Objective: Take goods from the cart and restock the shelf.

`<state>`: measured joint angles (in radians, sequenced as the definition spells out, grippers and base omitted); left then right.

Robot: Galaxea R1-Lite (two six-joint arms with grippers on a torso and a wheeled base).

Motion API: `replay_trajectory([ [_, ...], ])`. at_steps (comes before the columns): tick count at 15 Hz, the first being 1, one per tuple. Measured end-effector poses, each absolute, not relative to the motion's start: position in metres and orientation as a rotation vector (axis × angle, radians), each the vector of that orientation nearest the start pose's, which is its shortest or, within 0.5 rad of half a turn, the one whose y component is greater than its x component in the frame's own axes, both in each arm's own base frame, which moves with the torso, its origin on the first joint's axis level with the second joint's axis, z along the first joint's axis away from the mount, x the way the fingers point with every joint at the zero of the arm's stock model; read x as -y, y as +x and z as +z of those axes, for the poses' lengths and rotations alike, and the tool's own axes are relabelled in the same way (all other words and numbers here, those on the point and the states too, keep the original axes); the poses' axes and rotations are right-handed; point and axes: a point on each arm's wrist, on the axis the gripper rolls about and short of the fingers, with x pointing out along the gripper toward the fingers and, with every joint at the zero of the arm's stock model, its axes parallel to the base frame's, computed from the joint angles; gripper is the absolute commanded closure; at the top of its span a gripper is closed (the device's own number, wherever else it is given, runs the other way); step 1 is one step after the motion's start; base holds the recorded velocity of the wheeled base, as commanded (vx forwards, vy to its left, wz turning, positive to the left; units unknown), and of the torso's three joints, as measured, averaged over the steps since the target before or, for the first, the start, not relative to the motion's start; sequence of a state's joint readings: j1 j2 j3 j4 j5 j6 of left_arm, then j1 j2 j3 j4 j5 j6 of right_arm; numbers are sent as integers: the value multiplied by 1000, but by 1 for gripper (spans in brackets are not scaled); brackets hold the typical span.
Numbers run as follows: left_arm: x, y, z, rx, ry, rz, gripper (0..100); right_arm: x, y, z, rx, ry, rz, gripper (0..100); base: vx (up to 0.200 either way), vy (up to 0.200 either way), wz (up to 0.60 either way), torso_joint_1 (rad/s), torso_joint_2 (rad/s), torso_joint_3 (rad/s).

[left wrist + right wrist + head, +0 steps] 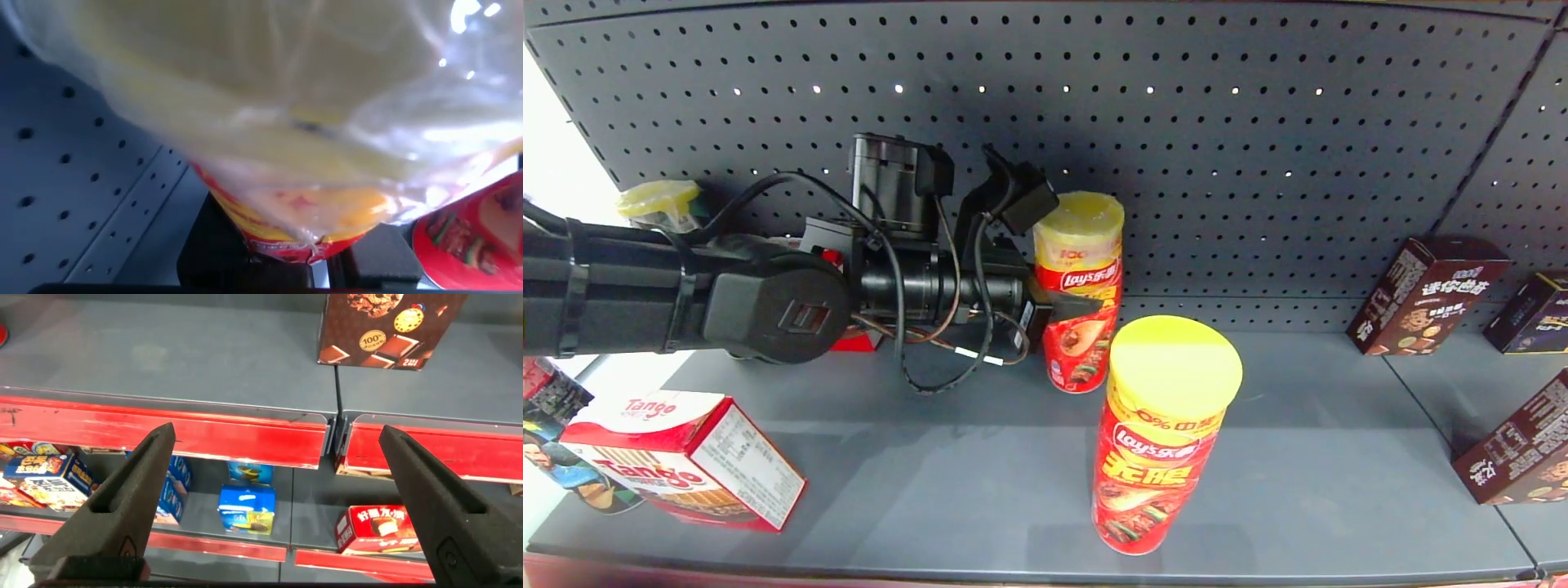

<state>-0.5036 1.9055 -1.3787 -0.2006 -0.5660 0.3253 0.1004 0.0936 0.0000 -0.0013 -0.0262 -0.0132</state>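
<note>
Two red chips cans with yellow lids stand on the grey shelf (947,474). The rear can (1080,269) is close to the pegboard, and my left gripper (1068,312) is shut on its middle, with the arm coming in from the left. The front can (1160,433) stands free near the shelf's front edge. In the left wrist view the held can's lid and red body (286,139) sit right at the camera, and the other can (478,245) shows beside it. My right gripper (278,506) is open and holds nothing, in front of the red price rails (204,429) of lower shelves.
A red-and-white wafer box (686,461) lies at the front left. Brown chocolate boxes (1421,294) stand and lie at the right (1515,449). A yellow packet (658,200) sits at the back left. A brown box (384,327) stands on the shelf above the rails.
</note>
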Motion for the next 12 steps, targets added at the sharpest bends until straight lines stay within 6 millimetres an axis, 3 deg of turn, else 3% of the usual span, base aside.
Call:
replay_trajectory([
  [7,208,337,220,-167,291,-1124,100,2,-16,77,-92,-19,76,0,0,0,0,0,0,0],
  [8,208,337,218,-166,298,-1126,0,2,-16,77,-92,-19,76,0,0,0,0,0,0,0],
  [12,208,337,216,-170,308,-1123,0,2,-16,77,-92,-19,75,0,0,0,0,0,0,0],
])
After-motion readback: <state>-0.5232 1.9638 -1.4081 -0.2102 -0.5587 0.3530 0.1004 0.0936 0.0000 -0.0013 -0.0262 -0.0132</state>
